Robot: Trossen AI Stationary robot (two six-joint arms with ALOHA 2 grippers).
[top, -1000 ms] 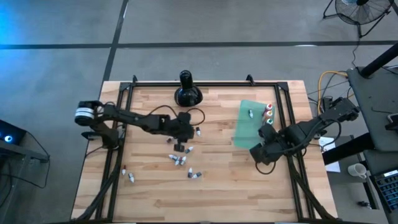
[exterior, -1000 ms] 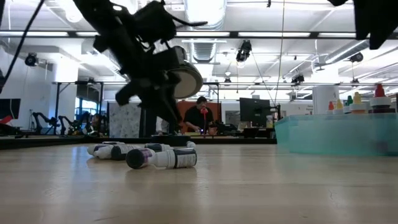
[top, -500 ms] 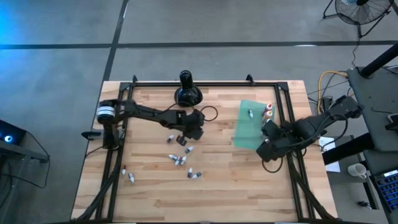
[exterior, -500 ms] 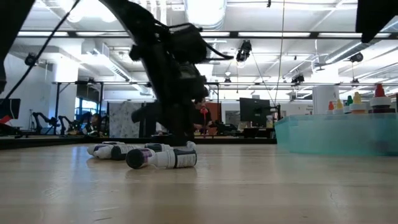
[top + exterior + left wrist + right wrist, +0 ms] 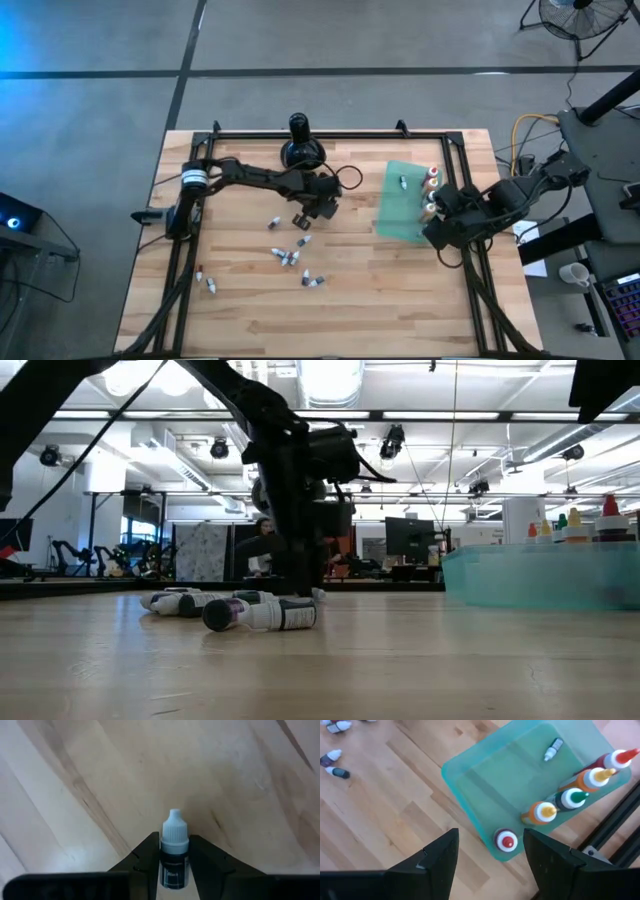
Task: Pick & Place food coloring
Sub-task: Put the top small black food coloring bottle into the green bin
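Note:
My left gripper (image 5: 308,212) (image 5: 174,870) is at mid-table, low over the wood, shut on a small dark food coloring vial (image 5: 174,845) with a pale cap and the label "Black". More vials (image 5: 288,257) (image 5: 262,614) lie on their sides on the wood. A teal tray (image 5: 398,210) at the right carries upright dropper bottles (image 5: 432,182) (image 5: 580,785) and one lying vial (image 5: 553,749). My right gripper (image 5: 438,226) (image 5: 490,855) hangs open above the tray's near right corner. A red-capped bottle (image 5: 507,840) stands below the gap, untouched. My left gripper pinches the vial's dark body (image 5: 174,870) between its two fingers (image 5: 148,862), one on each side. The fingers come steeply from above and lie along the vial, whose capped end (image 5: 174,827) points past the fingertips toward the wood. Whether the cap touches the table, I cannot tell.
A black bulbous long-necked object (image 5: 301,148) stands at the far edge. A dark metal frame (image 5: 330,133) borders the table. Loose vials (image 5: 313,282) (image 5: 208,283) lie toward the near side. Bare wood lies between my left gripper and the tray.
My left gripper has moved toward the table's right edge, toward the tray, and come down close to the wood while its wrist rolled. My right gripper has drawn back toward the right edge and risen a little.

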